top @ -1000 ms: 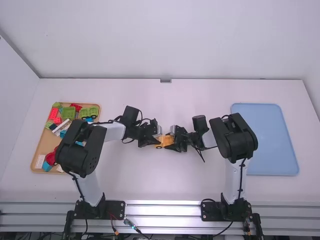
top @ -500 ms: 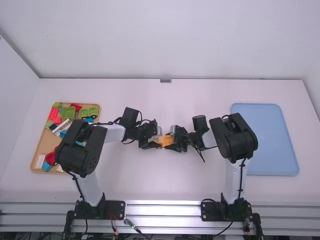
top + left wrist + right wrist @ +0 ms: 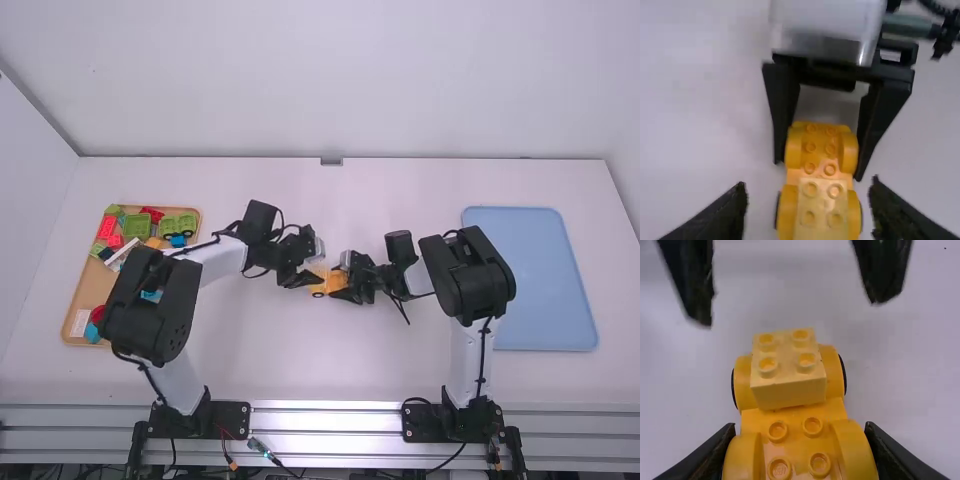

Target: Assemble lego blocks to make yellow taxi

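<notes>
The right pincer [image 3: 341, 281] is clenched on one end of a yellow taxi chassis [image 3: 792, 415], a finger on each side, mid-surface. The left pincer [image 3: 309, 278] is released, its fingers spread wide on either side of the other end, touching nothing. Between them, a pale yellow four-stud block [image 3: 788, 390] sits on the chassis, between the wheel arches at the left pincer's end.

Around them is the white surface [image 3: 300, 370]. To the left, a tan tray [image 3: 90, 288] carries red, green and blue blocks; the left arm blocks part of it from above. To the right, the right arm overlaps the edge of a bare blue tray [image 3: 545, 280]. Beyond rises a white wall [image 3: 340, 100].
</notes>
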Action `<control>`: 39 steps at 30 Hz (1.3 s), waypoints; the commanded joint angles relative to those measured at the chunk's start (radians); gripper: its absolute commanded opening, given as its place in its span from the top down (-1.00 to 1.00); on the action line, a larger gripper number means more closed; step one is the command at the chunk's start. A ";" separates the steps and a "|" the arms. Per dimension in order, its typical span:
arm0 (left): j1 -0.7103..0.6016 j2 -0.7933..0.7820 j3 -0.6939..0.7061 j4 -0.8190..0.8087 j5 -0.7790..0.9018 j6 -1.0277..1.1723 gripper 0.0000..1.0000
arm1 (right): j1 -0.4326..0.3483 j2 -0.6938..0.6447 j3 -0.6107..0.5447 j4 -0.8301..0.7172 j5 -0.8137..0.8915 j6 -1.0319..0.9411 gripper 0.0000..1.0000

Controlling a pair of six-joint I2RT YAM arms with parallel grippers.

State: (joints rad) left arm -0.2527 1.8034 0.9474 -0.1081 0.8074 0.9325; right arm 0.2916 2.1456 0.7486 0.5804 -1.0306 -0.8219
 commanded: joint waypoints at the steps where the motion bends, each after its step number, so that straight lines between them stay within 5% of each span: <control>1: 0.002 -0.021 0.014 -0.007 0.013 0.000 0.36 | 0.004 0.020 -0.002 -0.008 0.010 0.002 -0.15; 2: 0.002 -0.021 0.012 -0.008 0.012 -0.001 0.91 | 0.004 0.020 -0.002 -0.008 0.009 0.003 -0.16; 3: 0.002 -0.021 0.010 -0.012 0.011 -0.001 0.96 | 0.004 0.020 -0.002 -0.008 0.010 0.003 -0.15; 23: 0.002 0.110 -0.056 0.025 0.063 -0.002 0.96 | 0.004 0.020 -0.002 -0.008 0.006 0.003 -0.16; 39: -0.055 0.149 -0.101 0.056 -0.189 -0.092 0.96 | 0.003 0.020 -0.003 -0.001 0.006 0.003 -0.17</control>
State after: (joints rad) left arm -0.2813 1.8874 0.8970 -0.0349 0.8333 0.8951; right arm 0.2897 2.1456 0.7483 0.5789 -1.0344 -0.8391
